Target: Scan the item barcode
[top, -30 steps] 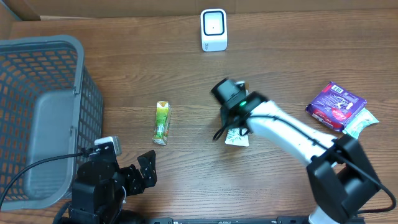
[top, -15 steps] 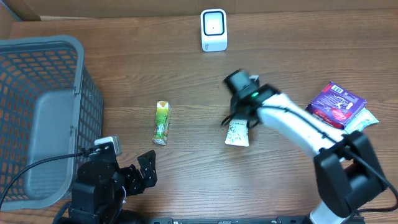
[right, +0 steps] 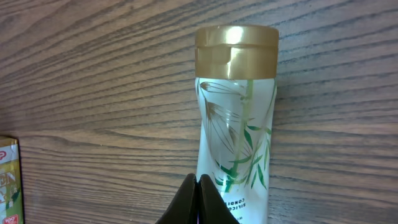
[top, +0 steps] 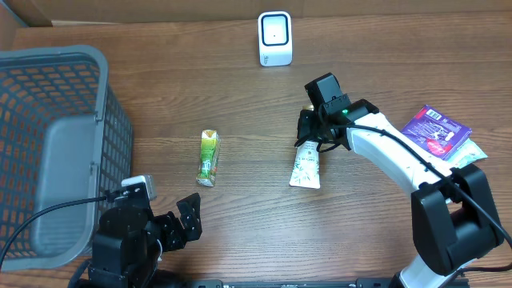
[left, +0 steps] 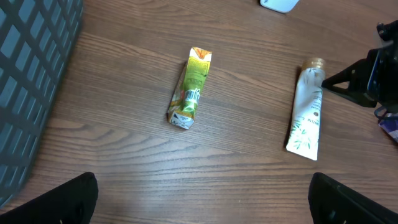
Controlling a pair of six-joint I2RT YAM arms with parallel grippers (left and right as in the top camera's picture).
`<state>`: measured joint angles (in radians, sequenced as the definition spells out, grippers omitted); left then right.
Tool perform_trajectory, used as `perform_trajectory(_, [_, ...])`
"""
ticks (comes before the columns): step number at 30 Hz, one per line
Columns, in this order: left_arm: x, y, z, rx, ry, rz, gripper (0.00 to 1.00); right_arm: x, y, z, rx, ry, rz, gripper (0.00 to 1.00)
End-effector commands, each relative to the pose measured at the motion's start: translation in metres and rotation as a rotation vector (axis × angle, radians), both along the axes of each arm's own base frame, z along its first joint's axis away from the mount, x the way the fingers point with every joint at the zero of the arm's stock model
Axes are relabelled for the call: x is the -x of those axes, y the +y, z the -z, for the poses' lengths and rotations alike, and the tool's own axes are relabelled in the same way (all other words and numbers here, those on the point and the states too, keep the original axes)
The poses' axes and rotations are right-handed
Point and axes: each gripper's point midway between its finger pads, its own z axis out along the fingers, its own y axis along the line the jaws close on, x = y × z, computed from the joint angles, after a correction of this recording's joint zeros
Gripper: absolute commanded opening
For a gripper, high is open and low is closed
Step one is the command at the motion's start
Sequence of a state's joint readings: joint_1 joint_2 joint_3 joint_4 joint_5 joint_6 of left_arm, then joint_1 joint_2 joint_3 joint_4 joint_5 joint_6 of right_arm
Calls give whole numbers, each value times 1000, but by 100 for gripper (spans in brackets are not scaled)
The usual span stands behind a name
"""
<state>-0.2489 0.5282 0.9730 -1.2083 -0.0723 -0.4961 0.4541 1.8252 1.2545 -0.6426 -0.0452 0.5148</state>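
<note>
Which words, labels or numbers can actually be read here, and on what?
"CONDI", a partial word, on the white tube; the line under it is blurred.
Green carton: print and barcode too small to read.
Purple packet: print too small to read.
White scanner: no text visible.

On the white tube (right: 236, 124), the right wrist view gives you only the start of two small green lines just below the leaf print. The upper one begins "COND"; the lower one is too fine to make out, and both are just above the lower edge of the view. The green carton (left: 189, 93) carries a dark striped patch and small print, but you can't read any of it. The purple packet (top: 432, 134) has white lettering that is too small to read from overhead.
</note>
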Motion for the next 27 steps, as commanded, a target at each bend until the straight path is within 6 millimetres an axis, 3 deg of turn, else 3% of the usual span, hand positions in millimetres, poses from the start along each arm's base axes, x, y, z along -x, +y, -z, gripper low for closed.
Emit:
perform_trajectory(1, [0,2,0,-9,-6,-8,100,-5,4,5,-6,3,13,4])
perform_trajectory(15, [0,2,0,-9,-6,-8,99,-21,-9,3,36,-52,60,4])
perform_trajectory(27, [0,2,0,-9,-6,-8,100,-9,-15,14,43,0,98,4])
